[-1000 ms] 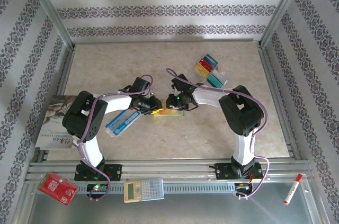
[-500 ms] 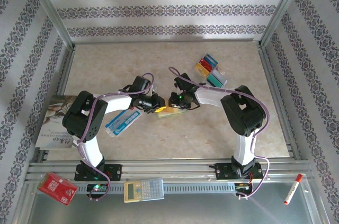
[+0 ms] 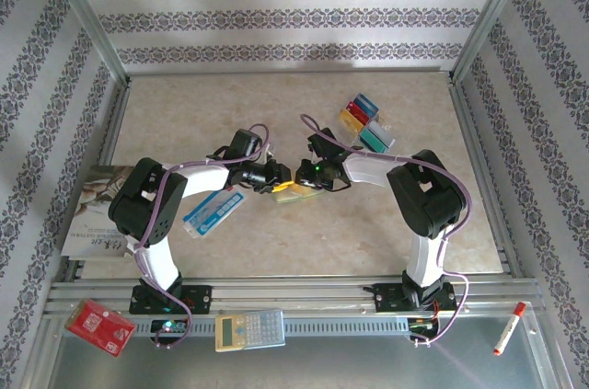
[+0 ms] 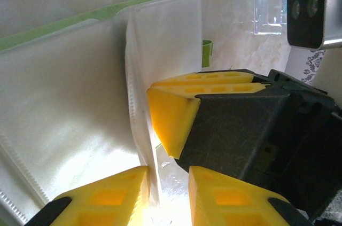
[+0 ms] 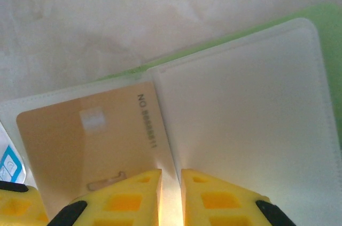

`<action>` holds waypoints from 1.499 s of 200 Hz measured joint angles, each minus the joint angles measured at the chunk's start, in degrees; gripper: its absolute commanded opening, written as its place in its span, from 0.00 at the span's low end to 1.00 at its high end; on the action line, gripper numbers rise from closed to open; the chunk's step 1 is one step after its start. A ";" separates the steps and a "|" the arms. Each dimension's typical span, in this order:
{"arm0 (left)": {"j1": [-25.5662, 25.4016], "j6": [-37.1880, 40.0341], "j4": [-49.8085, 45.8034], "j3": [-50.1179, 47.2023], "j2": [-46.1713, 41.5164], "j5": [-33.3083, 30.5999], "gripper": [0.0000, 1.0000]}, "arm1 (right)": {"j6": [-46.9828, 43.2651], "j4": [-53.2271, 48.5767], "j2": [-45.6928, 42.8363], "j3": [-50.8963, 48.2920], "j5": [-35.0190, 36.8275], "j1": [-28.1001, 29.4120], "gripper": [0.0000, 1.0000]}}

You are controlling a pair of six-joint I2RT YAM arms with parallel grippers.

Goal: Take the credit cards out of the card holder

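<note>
Far left: magazine (image 3: pixel 92 212) at the worktop (image 3: pixel 276 256) edge; red board (image 3: pixel 99 326) on the metal frame in front. Blue-and-white packet (image 3: pixel 213 211) flat beside the left arm; calculator (image 3: pixel 249 329) on the near rail.

Mid-worktop: left pincer (image 3: pixel 270 177) low over the card holder (image 3: pixel 296 194), yellow fingers (image 4: pixel 107 196) close-set astride a clear sleeve leaf. Pinched or merely straddled, cannot tell. Card holder lying open between the two pincers, lime-green rim showing. Tan card (image 5: pixel 91 140) inside a clear sleeve, number printed along one edge. Right pincer (image 3: pixel 305 175) tip to tip with the left, slightly open over the card holder's sleeve seam.

Farther right and back: credit cards (image 3: pixel 366 123) in yellow, red, blue and teal, in a cluster of clear plastic holders, well apart from the card holder. Red marker (image 3: pixel 509 328) far right on the frame.
</note>
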 measured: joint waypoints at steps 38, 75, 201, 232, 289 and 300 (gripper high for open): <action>-0.04 0.72 -3.50 1.60 0.00 -2.64 0.10 | 0.26 0.35 -0.02 -0.02 -0.17 0.00 0.19; -0.04 2.01 -6.82 3.06 0.00 -5.05 0.00 | 0.39 0.72 -0.42 -0.42 -0.17 -0.02 0.19; 0.02 11.72 -20.20 9.16 -0.07 -8.52 0.01 | -0.35 -0.76 -10.56 -3.76 3.67 -3.02 0.20; 0.02 11.72 -20.17 9.77 -0.07 -8.07 0.02 | -2.08 -2.91 -9.99 -3.76 5.46 -3.74 0.20; 0.02 10.75 -18.97 9.73 -0.02 -5.75 0.13 | -3.15 -3.04 -3.82 -3.76 3.89 -4.11 0.23; 0.02 9.60 -17.31 9.49 0.02 -4.55 0.18 | -3.28 -2.78 -3.76 -3.74 3.67 -4.11 0.23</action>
